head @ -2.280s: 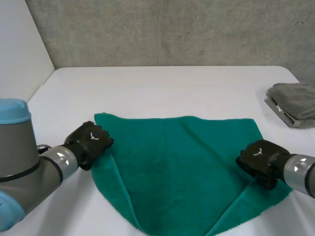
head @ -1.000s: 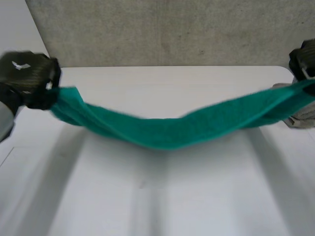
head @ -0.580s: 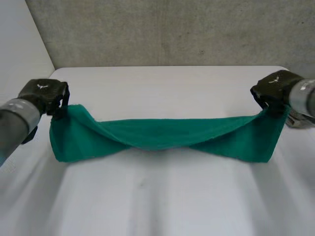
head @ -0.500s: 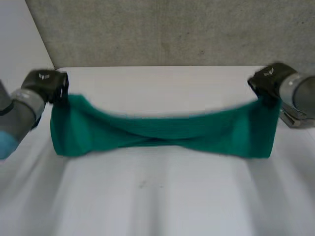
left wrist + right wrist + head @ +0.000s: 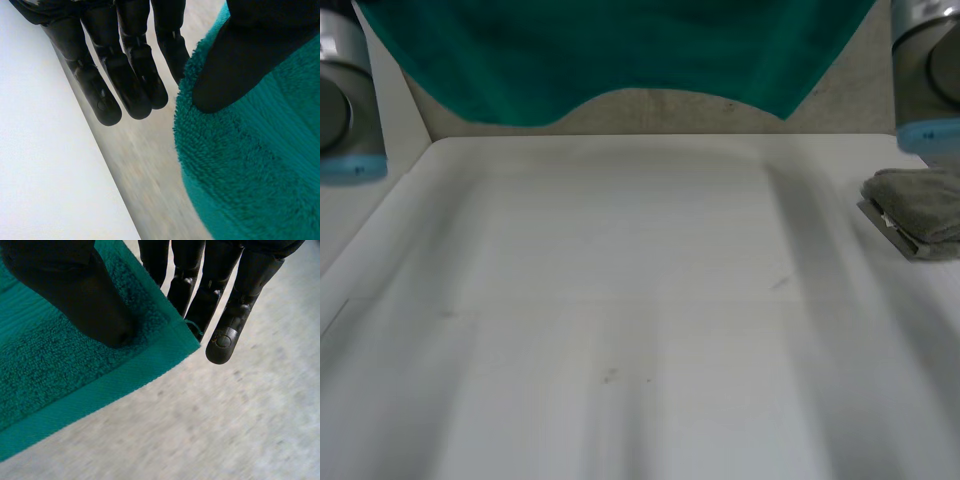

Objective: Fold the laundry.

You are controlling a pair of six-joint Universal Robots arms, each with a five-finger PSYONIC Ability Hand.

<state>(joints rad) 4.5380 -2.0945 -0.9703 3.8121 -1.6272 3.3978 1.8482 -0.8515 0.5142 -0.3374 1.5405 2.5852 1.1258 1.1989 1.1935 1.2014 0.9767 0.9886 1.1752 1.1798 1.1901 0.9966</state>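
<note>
Green towel hangs high above far worktop, off surface. Left hand pinches its left end, thumb to fingers; right hand pinches right corner. For clean fold: both pinches firm, top edge level, lower evenly.

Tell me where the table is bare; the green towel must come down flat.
The white table is bare from its left edge across the middle and near side. The green towel hangs above the far edge, pinched by the left hand and right hand. Only the right edge is crowded, where a folded grey cloth lies.
</note>
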